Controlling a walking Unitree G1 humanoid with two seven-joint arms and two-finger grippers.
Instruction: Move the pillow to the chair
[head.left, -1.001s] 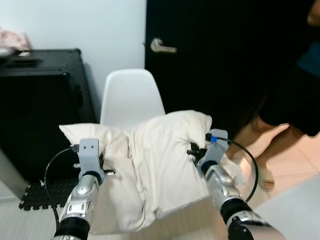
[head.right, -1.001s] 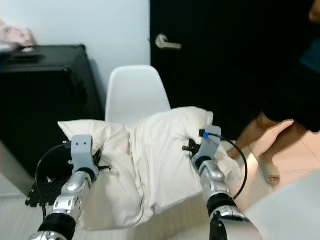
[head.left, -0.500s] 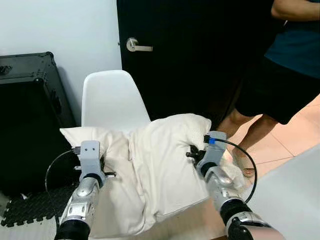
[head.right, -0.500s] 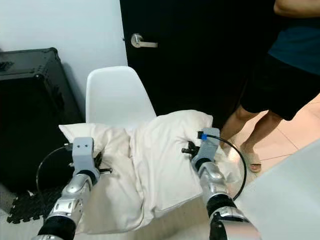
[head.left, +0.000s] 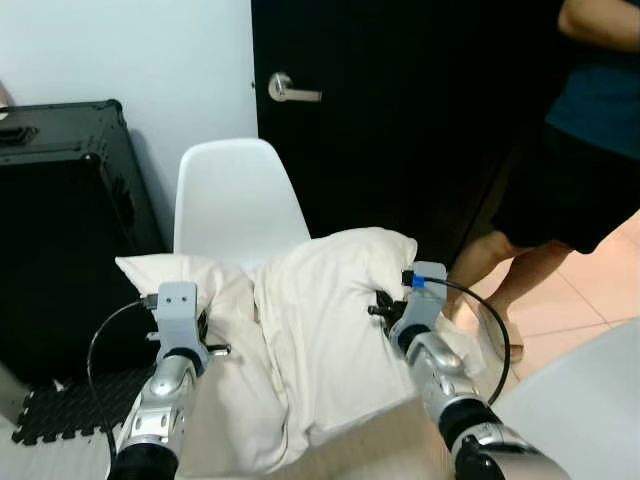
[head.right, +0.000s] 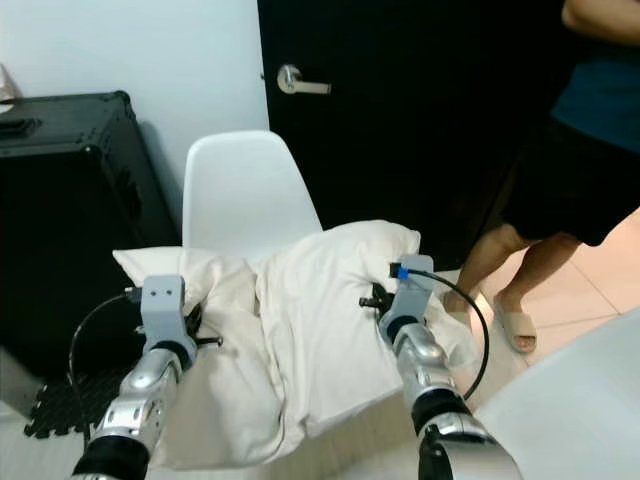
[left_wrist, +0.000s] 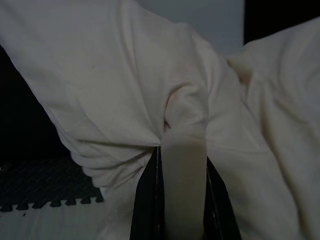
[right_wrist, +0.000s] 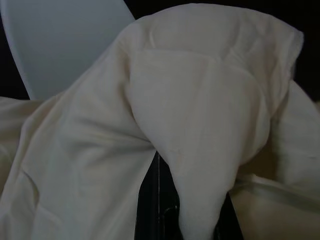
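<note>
Behind the robot's load stood a black door, a white wall and a black case.
Both grippers held the cream pillow up in front of the white chair: the left gripper and right gripper each pinched a fold of fabric. A person's legs stood to the right; whether the pillow touched the seat looked unclear.

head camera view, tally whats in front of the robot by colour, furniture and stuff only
white: 2, the chair, the furniture surface at the lower right
cream: 1, the pillow, pinched between the jaws of the left gripper and the right gripper
black: 3, the case, the door, the foam mat
total: 6
</note>
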